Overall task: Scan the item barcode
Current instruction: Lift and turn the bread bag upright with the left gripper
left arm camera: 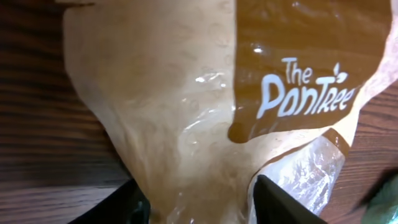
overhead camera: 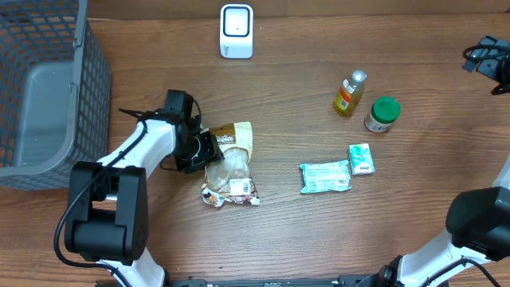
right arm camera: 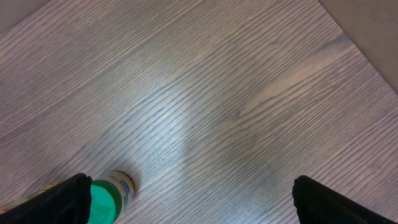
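Left claw at the snack bag, pick-up step of the scan in hand.

From the left: a grey basket (overhead camera: pixel 80 48) stands at the table edge, then the left gripper (overhead camera: pixel 203 150) is low at the snack bag (overhead camera: pixel 229 163), which lies flat on the wood near the middle, well apart from the white scanner (overhead camera: pixel 237 31) at the far edge. In the left wrist view its fingers (left arm camera: pixel 277 202) stand on both sides of the bag's edge and the foil fills the gap, but if they truly pinch it I cannot tell. Further right lie two teal packets (overhead camera: pixel 325 176), a small bottle (overhead camera: pixel 349 93) and a green-lid jar (overhead camera: pixel 382 114). The right gripper (right arm camera: pixel 193 193) hangs high at the far right, well past the jar, spread wide and empty. I judge the next move calls for a sure hold, then a lift that turns the barcode toward the scanner.
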